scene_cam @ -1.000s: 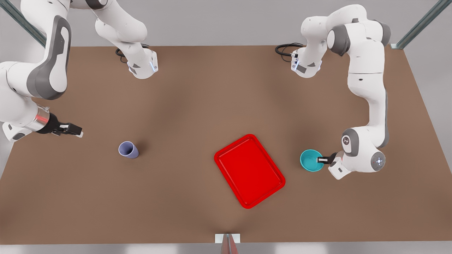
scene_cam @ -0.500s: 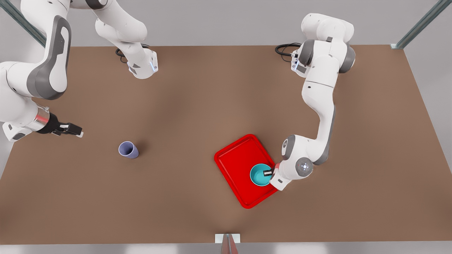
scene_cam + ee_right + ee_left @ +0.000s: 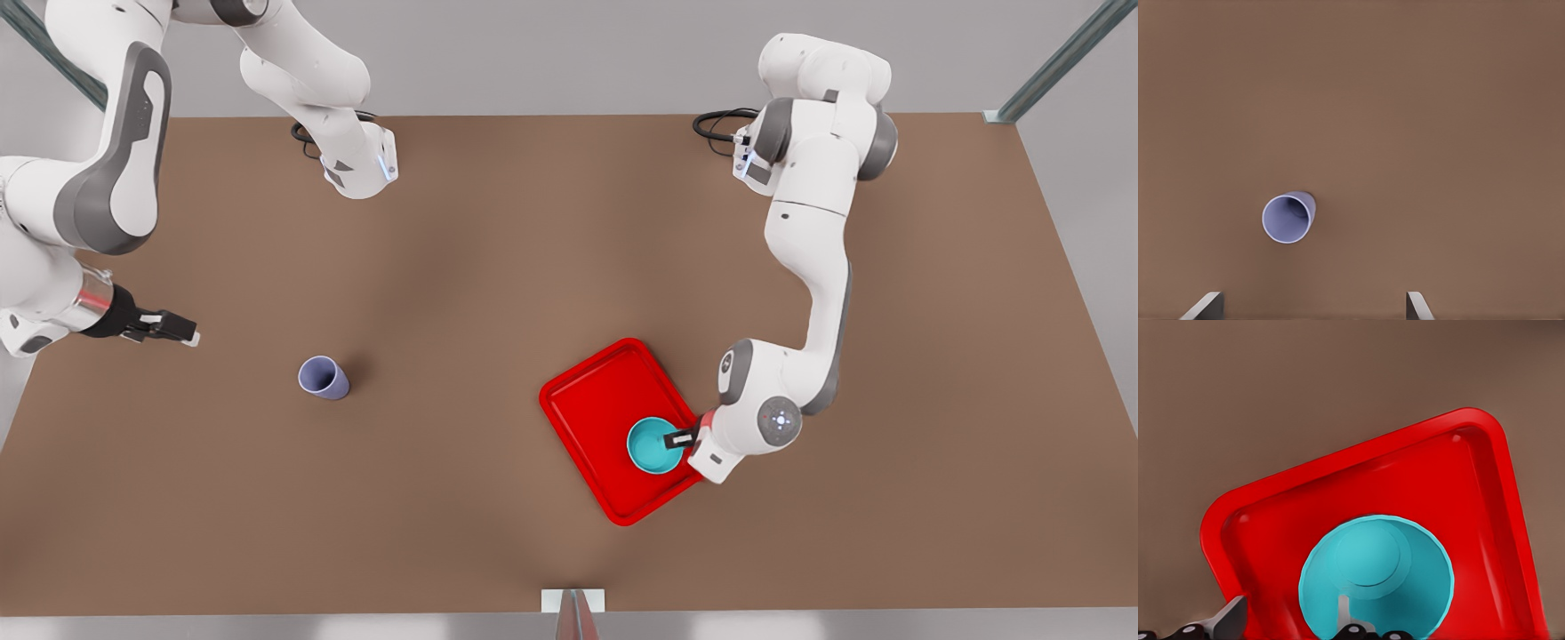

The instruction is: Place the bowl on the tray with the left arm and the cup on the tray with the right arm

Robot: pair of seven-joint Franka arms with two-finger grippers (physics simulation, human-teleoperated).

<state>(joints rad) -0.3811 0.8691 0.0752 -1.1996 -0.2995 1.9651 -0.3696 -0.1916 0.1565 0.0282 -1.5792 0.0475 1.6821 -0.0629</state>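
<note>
Bowl (image 3: 655,445) sits inside the tray (image 3: 594,398), in the half of it that is nearer to the left gripper (image 3: 681,438). In the left wrist view one finger (image 3: 1345,611) reaches inside the bowl (image 3: 1375,577) and the other finger (image 3: 1229,618) stands well outside its wall, over the tray (image 3: 1271,500) floor, so the jaws are apart with the rim between them and they do not clamp it. I judge that the bowl is already set down.

It looks like a stiff, light, smooth bowl, probably a little slippery. The natural place to take it is the rim wall, one finger inside and one outside. If the gripper rises at an angle, the inner finger could catch the wall and tip the bowl.

The cup (image 3: 324,377) stands upright on the table (image 3: 498,249), well apart from the tray. The right gripper (image 3: 185,334) waits above the table with the cup ahead of its jaws, and its two fingertips (image 3: 1205,307) are wide apart. The cup (image 3: 1289,217) also seems light and rigid; its slightly tapered side is the place to grip. Nothing lies between cup and tray. On the tray, the free part beyond the bowl leaves room for the cup.
</note>
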